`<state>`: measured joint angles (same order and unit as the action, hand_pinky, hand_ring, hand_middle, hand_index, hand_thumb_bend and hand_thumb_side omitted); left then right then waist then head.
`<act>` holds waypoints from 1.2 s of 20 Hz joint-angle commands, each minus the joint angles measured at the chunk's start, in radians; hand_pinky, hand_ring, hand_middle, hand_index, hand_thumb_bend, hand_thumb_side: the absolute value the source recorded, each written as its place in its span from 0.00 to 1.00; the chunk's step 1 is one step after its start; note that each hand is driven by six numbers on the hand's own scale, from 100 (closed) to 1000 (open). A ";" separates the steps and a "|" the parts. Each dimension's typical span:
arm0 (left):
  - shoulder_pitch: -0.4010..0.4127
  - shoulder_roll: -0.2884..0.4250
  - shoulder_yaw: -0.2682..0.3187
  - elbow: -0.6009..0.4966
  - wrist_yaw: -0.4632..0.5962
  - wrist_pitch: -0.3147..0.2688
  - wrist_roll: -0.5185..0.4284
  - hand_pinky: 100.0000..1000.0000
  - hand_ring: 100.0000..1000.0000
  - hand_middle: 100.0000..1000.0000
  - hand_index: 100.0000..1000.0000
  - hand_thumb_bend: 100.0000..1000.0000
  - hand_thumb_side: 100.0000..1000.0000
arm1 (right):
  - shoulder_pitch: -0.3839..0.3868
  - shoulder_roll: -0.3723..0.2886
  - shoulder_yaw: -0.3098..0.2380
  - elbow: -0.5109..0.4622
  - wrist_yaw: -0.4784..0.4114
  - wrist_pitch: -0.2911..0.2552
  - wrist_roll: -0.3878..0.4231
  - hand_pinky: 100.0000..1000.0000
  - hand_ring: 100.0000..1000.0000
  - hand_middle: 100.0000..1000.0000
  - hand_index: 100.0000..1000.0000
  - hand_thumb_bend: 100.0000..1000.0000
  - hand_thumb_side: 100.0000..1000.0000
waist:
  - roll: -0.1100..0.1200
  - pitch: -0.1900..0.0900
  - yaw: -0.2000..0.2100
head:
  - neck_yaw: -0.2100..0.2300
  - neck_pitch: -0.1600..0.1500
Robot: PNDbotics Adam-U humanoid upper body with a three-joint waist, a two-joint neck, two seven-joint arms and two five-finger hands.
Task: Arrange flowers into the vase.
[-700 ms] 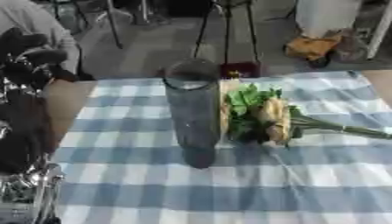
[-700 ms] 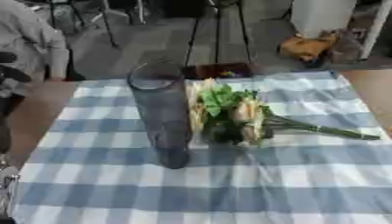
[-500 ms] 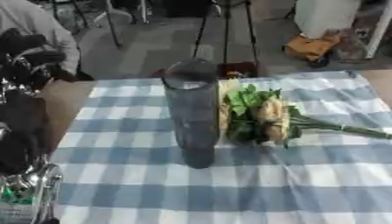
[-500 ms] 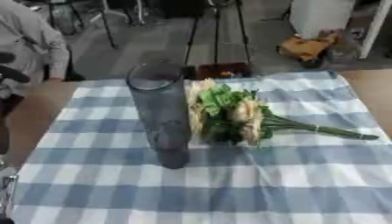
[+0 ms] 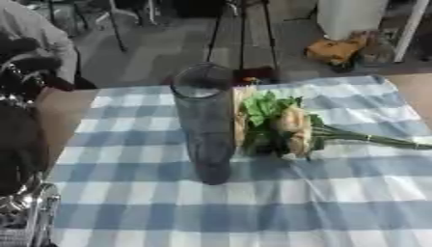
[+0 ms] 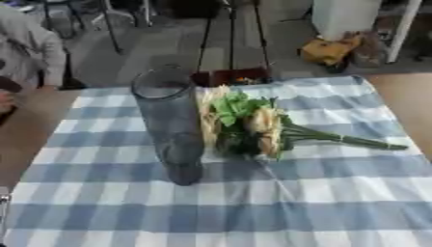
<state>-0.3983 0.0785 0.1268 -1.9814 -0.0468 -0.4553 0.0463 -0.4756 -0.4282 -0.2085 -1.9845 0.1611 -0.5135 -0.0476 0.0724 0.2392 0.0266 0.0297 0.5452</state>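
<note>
Status: nothing placed yet. Vase (image 6: 171,126) stands upright on the blue-and-white checked cloth (image 6: 320,202) covering the counter (image 6: 409,99), mid-left of the cloth. It's tall, dark, see-through, and looks empty from here.

Flowers (image 6: 253,125) lie flat on the cloth just to the right of the vase, as one bunch: pale cream blooms and green leaves next to the vase wall, stems (image 6: 350,141) trailing off to the right. Blooms look touching or nearly touching the vase; can't tell which.

Left arm (image 5: 21,130) shows as black and silver hardware along the left edge in the left eye view, well apart from vase and flowers. Can't make out a left robot hand in that mass, so can't tell if fingers are spread or curled. Right robot hand shows in neither view.

Judgement: task at the start. All still to do: reach, grasp stems, lift, upend, drop stems into the vase mouth.
</note>
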 commanded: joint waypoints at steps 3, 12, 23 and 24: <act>-0.009 0.010 -0.004 -0.019 0.005 0.001 -0.003 0.42 0.60 0.67 0.84 0.02 1.00 | -0.023 -0.053 0.004 -0.016 0.023 0.003 -0.016 0.77 0.76 0.49 0.81 0.08 1.00 | 0.001 -0.007 -0.001 | -0.023 0.016; -0.011 0.014 -0.004 -0.019 0.009 0.003 -0.005 0.40 0.60 0.67 0.84 0.01 1.00 | -0.054 -0.089 0.005 -0.016 0.055 0.018 -0.053 0.77 0.76 0.50 0.81 0.08 1.00 | 0.017 0.016 -0.004 | -0.032 -0.002; -0.009 0.021 -0.004 -0.019 0.011 0.006 -0.004 0.40 0.60 0.67 0.84 0.00 1.00 | -0.105 -0.214 0.037 -0.016 0.091 0.123 -0.076 0.77 0.75 0.47 0.81 0.16 1.00 | 0.027 0.034 -0.010 | -0.028 -0.018; -0.009 0.022 -0.004 -0.019 0.011 0.006 -0.005 0.40 0.60 0.67 0.84 0.00 1.00 | -0.113 -0.229 0.042 -0.015 0.096 0.133 -0.076 0.77 0.75 0.47 0.81 0.17 1.00 | 0.027 0.034 -0.010 | -0.028 -0.018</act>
<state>-0.3979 0.0794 0.1215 -1.9814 -0.0389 -0.4504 0.0422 -0.5725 -0.6101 -0.1692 -1.9845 0.2472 -0.3964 -0.1228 0.1032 0.2888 0.0158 -0.0010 0.5387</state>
